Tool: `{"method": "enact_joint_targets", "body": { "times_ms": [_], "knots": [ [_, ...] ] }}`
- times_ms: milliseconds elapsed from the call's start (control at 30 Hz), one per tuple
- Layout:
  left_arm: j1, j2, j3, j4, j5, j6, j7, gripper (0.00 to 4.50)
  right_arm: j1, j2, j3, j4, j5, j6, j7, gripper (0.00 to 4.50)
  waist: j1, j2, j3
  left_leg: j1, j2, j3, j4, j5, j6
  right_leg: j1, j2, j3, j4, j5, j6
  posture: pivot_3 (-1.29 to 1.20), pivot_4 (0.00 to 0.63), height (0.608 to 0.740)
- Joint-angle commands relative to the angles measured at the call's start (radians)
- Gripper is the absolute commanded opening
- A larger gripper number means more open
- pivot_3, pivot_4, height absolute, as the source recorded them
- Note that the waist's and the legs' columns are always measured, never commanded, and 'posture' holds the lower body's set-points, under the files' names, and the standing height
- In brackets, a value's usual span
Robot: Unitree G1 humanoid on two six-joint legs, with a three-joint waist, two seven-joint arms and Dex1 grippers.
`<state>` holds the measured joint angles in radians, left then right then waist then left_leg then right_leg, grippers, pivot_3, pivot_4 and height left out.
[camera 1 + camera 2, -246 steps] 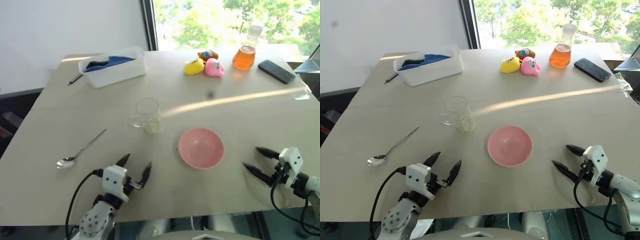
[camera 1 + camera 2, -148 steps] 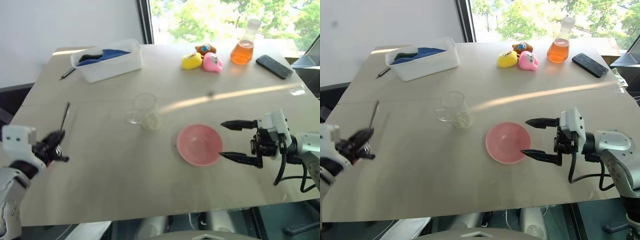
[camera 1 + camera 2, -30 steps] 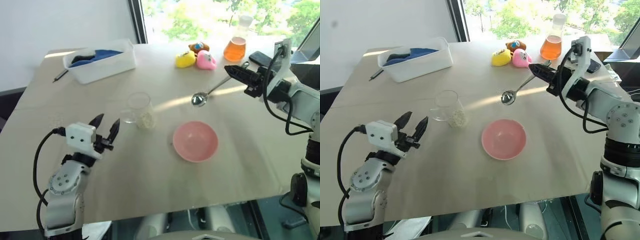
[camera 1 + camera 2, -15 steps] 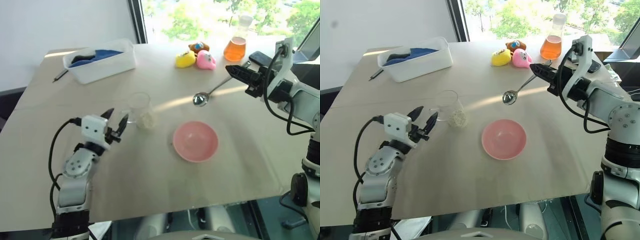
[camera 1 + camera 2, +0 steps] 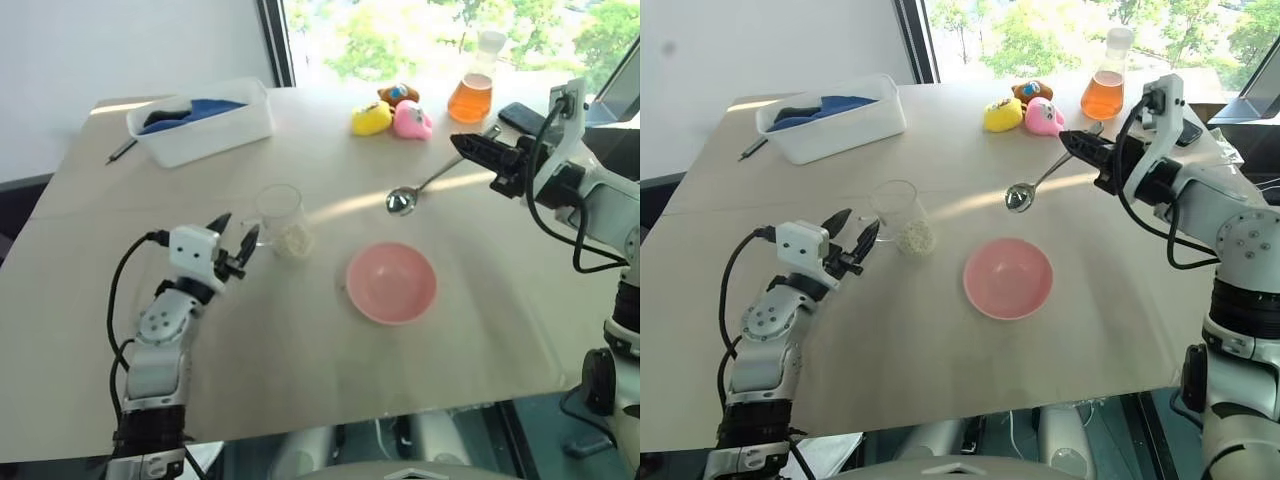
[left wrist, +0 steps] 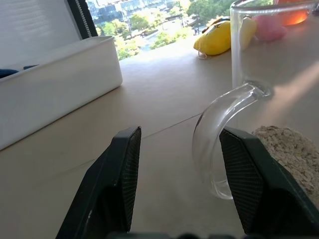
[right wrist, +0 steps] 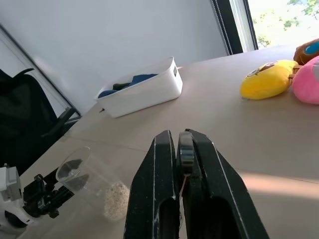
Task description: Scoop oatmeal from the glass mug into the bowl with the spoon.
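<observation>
Risk mostly sits with the glass mug (image 5: 280, 212), standing at centre-left of the surface (image 5: 300, 330) with the oatmeal (image 5: 297, 240) heaped low on its right side. Left gripper (image 5: 233, 244) at the mug's 8 o'clock, fingers (image 6: 124, 169) parted and holding nothing, the clear handle (image 6: 219, 124) between them in the left wrist view. If they close off-centre or push in further, the light mug could slide or tip and dump flakes. Right gripper (image 5: 1072, 147) is up in the air at the mug's 2 o'clock, fingers clenched on the spoon (image 5: 1035, 183) handle, spoon bowl hanging down-left over bare surface. Pinch looks thin, near the handle end, so the spoon could swivel or slip when it digs in. Bowl (image 5: 391, 282) sits at the mug's 4 o'clock, close but apart, looks empty. Mug mouth is narrow, so a steep spoon entry could knock the rim unless the mug is braced first; flakes could also fall off during the carry across.
</observation>
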<state>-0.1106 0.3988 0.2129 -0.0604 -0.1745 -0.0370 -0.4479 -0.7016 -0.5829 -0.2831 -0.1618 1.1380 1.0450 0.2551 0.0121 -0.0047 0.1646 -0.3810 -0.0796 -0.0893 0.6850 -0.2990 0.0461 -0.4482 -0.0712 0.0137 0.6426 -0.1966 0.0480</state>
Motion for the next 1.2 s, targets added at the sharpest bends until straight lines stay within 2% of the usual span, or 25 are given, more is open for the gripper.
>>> {"method": "enact_joint_targets", "body": {
  "times_ms": [33,133,200,233,267,300,367,400,633,867,967,1067,1200],
  "knots": [
    [-0.018,-0.004,-0.011,0.007,0.004,-0.034,0.005,2.6,-0.003,-0.009,-0.026,-0.047,0.006,-0.013,0.011,0.0,0.0,0.0,0.0,0.0,0.0,0.0,0.0,0.0,0.0,0.0,0.0,0.0,0.0,0.0,0.0,0.0,0.15,0.74],
    [-0.027,-0.004,-0.018,0.017,0.001,-0.042,0.005,2.6,0.002,-0.008,-0.026,-0.05,0.003,-0.015,0.012,0.0,0.0,0.0,0.0,0.0,0.0,0.0,0.0,0.0,0.0,0.0,0.0,0.0,0.0,0.0,0.0,0.0,0.15,0.74],
    [-0.032,-0.005,-0.019,0.027,-0.001,-0.047,0.005,2.1,0.005,-0.005,-0.026,-0.055,0.004,-0.016,0.01,0.0,0.0,0.0,0.0,0.0,0.0,0.0,0.0,0.0,0.0,0.0,0.0,0.0,0.0,0.0,0.0,0.0,0.15,0.74],
    [-0.036,-0.006,-0.019,0.033,-0.001,-0.049,0.005,2.04,0.006,-0.003,-0.025,-0.057,0.004,-0.017,0.009,0.0,0.0,0.0,0.0,0.0,0.0,0.0,0.0,0.0,0.0,0.0,0.0,0.0,0.0,0.0,0.0,0.0,0.15,0.74],
    [-0.039,-0.006,-0.019,0.038,-0.001,-0.05,0.006,1.49,0.006,-0.002,-0.024,-0.059,0.004,-0.017,0.008,0.0,0.0,0.0,0.0,0.0,0.0,0.0,0.0,0.0,0.0,0.0,0.0,0.0,0.0,0.0,0.0,0.0,0.15,0.74],
    [-0.042,-0.006,-0.02,0.044,0.0,-0.05,0.006,1.26,0.005,-0.001,-0.024,-0.059,0.004,-0.018,0.007,0.0,0.0,0.0,0.0,0.0,0.0,0.0,0.0,0.0,0.0,0.0,0.0,0.0,0.0,0.0,0.0,0.0,0.15,0.74],
    [-0.051,-0.006,-0.022,0.055,0.003,-0.051,0.008,0.29,0.003,-0.001,-0.022,-0.058,0.002,-0.018,0.009,0.0,0.0,0.0,0.0,0.0,0.0,0.0,0.0,0.0,0.0,0.0,0.0,0.0,0.0,0.0,0.0,0.0,0.15,0.74],
    [-0.056,-0.006,-0.025,0.062,0.004,-0.052,0.01,0.13,0.002,-0.001,-0.022,-0.056,0.001,-0.019,0.01,0.0,0.0,0.0,0.0,0.0,0.0,0.0,0.0,0.0,0.0,0.0,0.0,0.0,0.0,0.0,0.0,0.0,0.15,0.74],
    [-0.103,-0.015,-0.052,0.11,0.009,-0.047,0.007,0.13,-0.022,0.013,-0.013,-0.054,-0.007,-0.023,0.008,0.0,0.0,0.0,0.0,0.0,0.0,0.0,0.0,0.0,0.0,0.0,0.0,0.0,0.0,0.0,0.0,0.0,0.15,0.74],
    [-0.249,-0.037,-0.132,0.125,0.035,-0.005,-0.002,0.13,-0.22,0.104,0.023,-0.05,0.063,0.004,-0.046,0.0,-0.001,0.0,0.0,0.0,0.0,0.0,0.0,0.0,0.0,-0.001,0.0,0.0,0.001,0.001,0.001,0.0,0.15,0.74],
    [-0.314,-0.055,-0.165,0.176,0.053,-0.016,-0.003,0.13,-0.259,0.12,0.05,-0.044,0.069,0.022,-0.024,0.0,0.0,-0.001,0.0,-0.001,0.0,-0.001,0.0,0.0,0.0,-0.001,0.0,-0.001,0.0,0.001,0.001,0.0,0.15,0.74],
    [-0.364,-0.068,-0.193,0.244,0.078,-0.049,-0.004,0.13,-0.252,0.106,0.101,-0.04,0.023,0.021,0.028,0.0,-0.001,-0.001,-0.001,-0.002,-0.001,-0.001,0.0,0.0,0.0,-0.001,0.0,-0.001,-0.001,0.001,0.001,0.0,0.15,0.74],
    [-0.404,-0.09,-0.209,0.305,0.088,-0.087,-0.014,0.13,-0.21,0.048,0.227,-0.046,-0.156,-0.054,0.136,0.0,-0.001,-0.001,-0.001,-0.002,-0.001,0.0,0.0,0.0,0.0,-0.002,0.0,-0.002,-0.002,0.001,0.001,0.0,0.15,0.74]
  ]
}}
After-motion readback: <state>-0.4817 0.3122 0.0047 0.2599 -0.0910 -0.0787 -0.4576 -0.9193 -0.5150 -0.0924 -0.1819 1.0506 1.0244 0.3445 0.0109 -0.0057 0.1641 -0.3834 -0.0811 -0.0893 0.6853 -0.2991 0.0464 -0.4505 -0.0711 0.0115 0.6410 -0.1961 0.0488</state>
